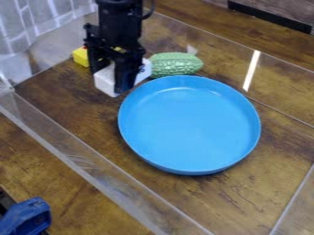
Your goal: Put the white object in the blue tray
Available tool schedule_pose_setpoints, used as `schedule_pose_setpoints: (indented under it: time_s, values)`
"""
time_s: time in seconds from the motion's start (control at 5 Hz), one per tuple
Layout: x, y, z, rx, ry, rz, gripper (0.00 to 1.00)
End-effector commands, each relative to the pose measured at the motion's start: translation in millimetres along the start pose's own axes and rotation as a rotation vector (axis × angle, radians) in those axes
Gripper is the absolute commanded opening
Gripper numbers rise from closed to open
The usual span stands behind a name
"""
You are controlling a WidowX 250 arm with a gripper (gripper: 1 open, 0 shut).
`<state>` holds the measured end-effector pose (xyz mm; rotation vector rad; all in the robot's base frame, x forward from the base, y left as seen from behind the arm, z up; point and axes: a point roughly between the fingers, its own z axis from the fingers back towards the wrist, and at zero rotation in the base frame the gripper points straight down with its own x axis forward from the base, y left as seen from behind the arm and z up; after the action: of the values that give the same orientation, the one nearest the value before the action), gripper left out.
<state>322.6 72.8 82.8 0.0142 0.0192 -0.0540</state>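
Your gripper (pixel 114 62) is clamped on the white object (pixel 119 77) — held at about ten o'clock from the centre of the blue tray (pixel 189 125), near its rim.

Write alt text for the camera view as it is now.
A dark gripper grasps a white block just left of a large round blue tray on a wooden table; a bumpy green object sits behind the tray.

One blue tray (pixel 189 125), one green object (pixel 175 64)
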Motion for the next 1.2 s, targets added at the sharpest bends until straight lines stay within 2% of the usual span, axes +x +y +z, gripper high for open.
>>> schedule_pose_setpoints:
  time_s: [0.0,0.4,0.8,1.0]
  values:
    - [10.5,-5,36.7,0.039,-0.111,-0.013,0.00]
    - [13.1,-28,49.0,0.065,-0.116,-0.061,0.00]
    - [15.9,-49,55.7,0.077,-0.117,-0.112,0.00]
    - [16.9,-52,57.2,0.089,-0.120,-0.131,0.00]
